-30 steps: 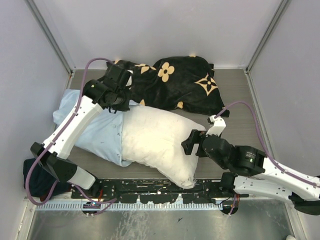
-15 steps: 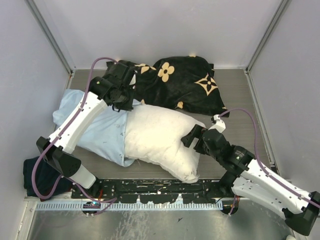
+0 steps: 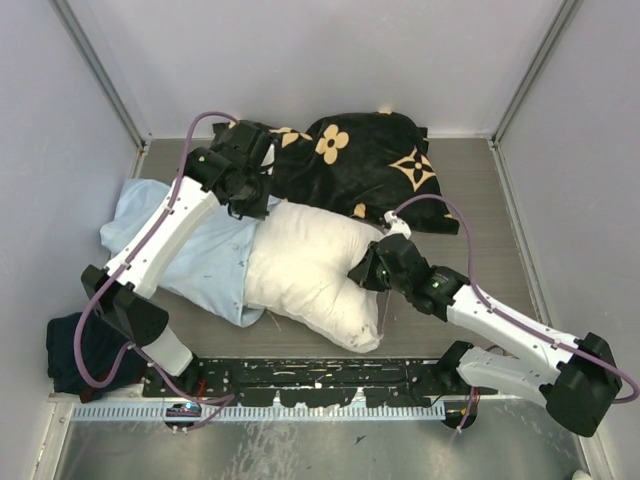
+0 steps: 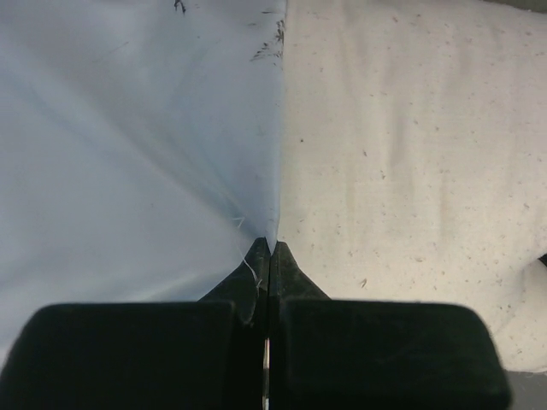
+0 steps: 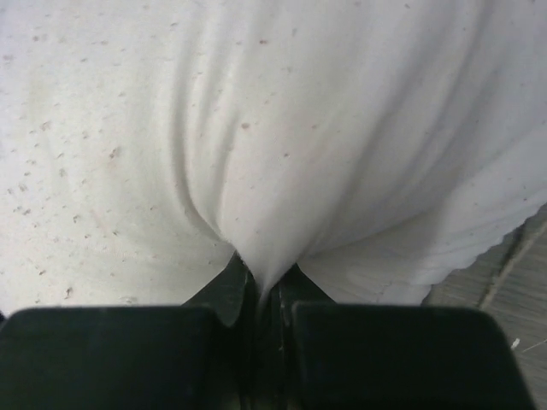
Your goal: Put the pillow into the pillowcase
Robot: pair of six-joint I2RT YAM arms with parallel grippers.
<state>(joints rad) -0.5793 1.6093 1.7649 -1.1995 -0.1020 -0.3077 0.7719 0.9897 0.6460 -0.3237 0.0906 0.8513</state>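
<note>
My right claw (image 5: 261,286) is clamped shut on a fold of the pillow (image 3: 310,270) at its bare right end. My left claw (image 4: 269,252) is clamped shut on the pillowcase (image 3: 215,265) at its rim, where blue meets cream. The pillow lies lengthwise left to right, its left end seemingly inside, so the case's mouth lies leftward of my right claw.

My table (image 3: 480,200) is grey-brown wood grain. On it lie the pillowcase (image 3: 200,265) at my left and the pillow (image 3: 310,270) mid-table, its left end inside the case. A black cloth (image 3: 360,165) lies behind, touching the pillow.
</note>
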